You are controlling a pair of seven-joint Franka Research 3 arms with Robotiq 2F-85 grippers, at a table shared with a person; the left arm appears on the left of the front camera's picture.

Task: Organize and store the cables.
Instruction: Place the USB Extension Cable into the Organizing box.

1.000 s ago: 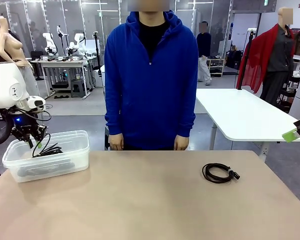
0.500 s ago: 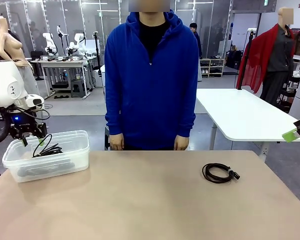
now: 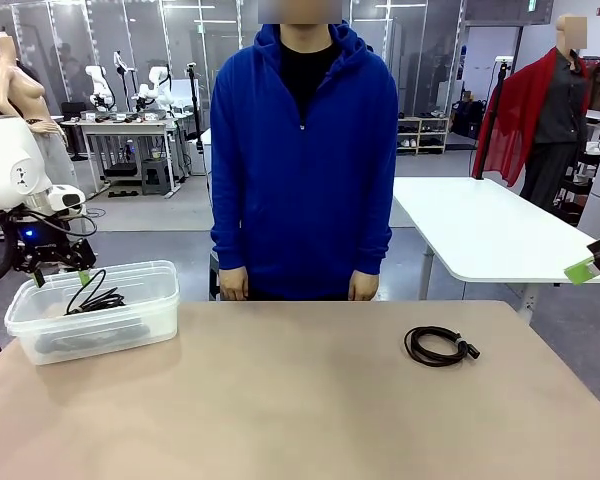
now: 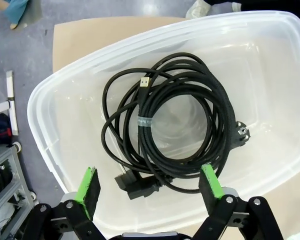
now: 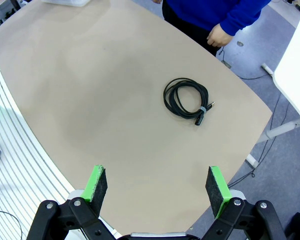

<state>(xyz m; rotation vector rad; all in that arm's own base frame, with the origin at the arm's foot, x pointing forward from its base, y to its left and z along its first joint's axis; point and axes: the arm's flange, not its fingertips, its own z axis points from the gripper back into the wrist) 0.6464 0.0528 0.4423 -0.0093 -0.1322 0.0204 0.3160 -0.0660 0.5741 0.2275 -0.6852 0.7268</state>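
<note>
Coiled black cables (image 4: 170,130) with chunky plugs lie inside a clear plastic bin (image 4: 45,100). My left gripper (image 4: 149,187) hovers above them, open and holding nothing. In the front view that gripper (image 3: 58,268) hangs over the bin's (image 3: 150,318) far left rim, with a cable (image 3: 98,298) poking up inside. Another coiled cable (image 3: 438,346) lies on the table at the right. In the right wrist view this cable (image 5: 186,98) sits well below my right gripper (image 5: 156,186), which is open and empty. That gripper (image 3: 592,263) is at the front view's right edge.
A person in a blue hoodie (image 3: 302,150) stands at the far edge of the tan table (image 3: 280,400), hands (image 3: 232,285) down at the sides. A white table (image 3: 490,235) stands behind at the right.
My left gripper has opened, lifted and drifted left above the bin; the cable it was holding now rests inside. The right arm and the loose cable have not moved.
</note>
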